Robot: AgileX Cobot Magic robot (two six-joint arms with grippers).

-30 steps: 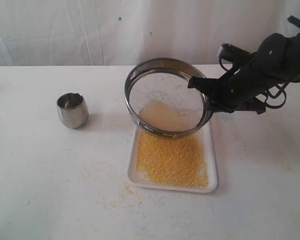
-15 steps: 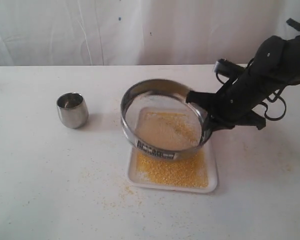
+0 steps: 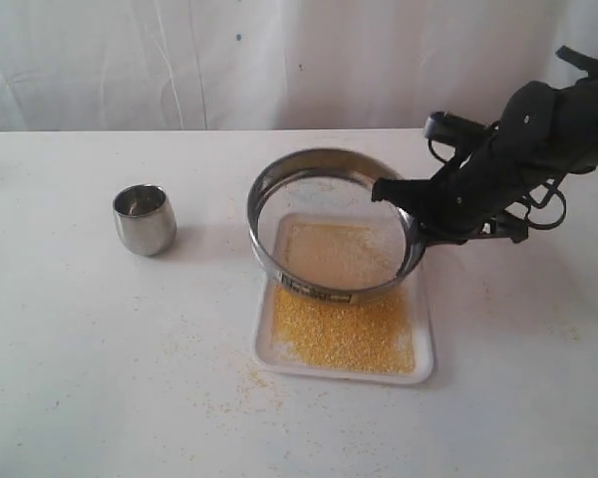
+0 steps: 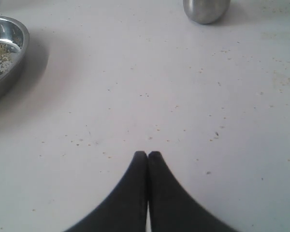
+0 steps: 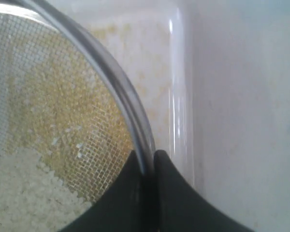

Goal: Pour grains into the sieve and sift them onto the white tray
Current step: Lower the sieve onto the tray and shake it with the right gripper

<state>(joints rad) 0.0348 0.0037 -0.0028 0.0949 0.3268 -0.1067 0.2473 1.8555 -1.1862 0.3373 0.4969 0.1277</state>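
I hold the sieve [image 3: 324, 164] by its rim over the white tray [image 3: 425, 364].
My right gripper [image 3: 407, 211] is clamped on the sieve's right edge and the sieve hangs tilted. Pale grains [image 3: 339, 254] lie on its mesh, and golden ones cover the tray below. My left gripper [image 4: 148, 155] hangs over the table [image 4: 159, 87], fingers pressed together, gripping nothing.

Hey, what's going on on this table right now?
The right gripper clamps the sieve by its rim and holds it tilted over the white tray. Sifted golden grains lie on the tray, while paler coarse bits sit inside the sieve. The left gripper is shut and empty above the table, and a small steel cup stands off to the side.
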